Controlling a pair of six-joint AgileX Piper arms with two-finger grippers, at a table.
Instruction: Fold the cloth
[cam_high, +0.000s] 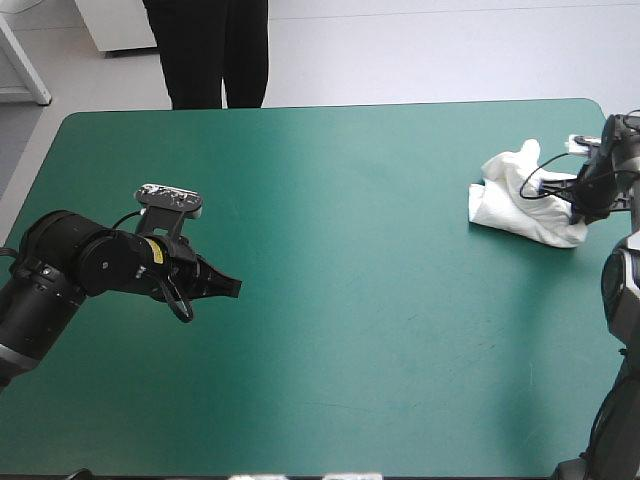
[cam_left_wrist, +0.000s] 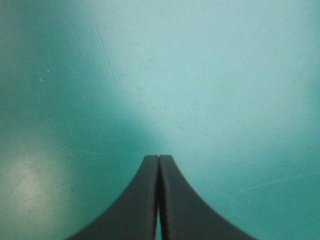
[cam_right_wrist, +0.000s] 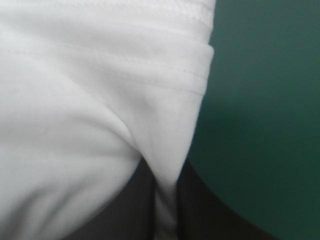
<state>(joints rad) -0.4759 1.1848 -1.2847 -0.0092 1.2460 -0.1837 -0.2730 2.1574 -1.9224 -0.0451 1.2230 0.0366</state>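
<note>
The T-shirt (cam_high: 525, 200) is a crumpled white heap far over at the table's right side, near the far right corner. You can't read its full outline from above, because the right arm sits over part of it.

Start at the left: your left gripper (cam_high: 228, 285) hangs above the near-left part of the teal-green cover (cam_high: 380, 330), well apart from the shirt. In its wrist view the black fingers (cam_left_wrist: 145, 200) are pressed together into one pointed arch with nothing between them, only bare cover ahead.

Across the middle you've got a wide stretch of open cover, right through to the near edge.

Now the right: your right gripper (cam_high: 580, 195) is in at the heap, and its tips are hard to make out from above. Its wrist view settles it: the fingers (cam_right_wrist: 210, 215) are all but closed with a fold of white fabric (cam_right_wrist: 90, 100) pinched between them. A stitched hem runs ahead of them, with bare cover just beside it.
</note>
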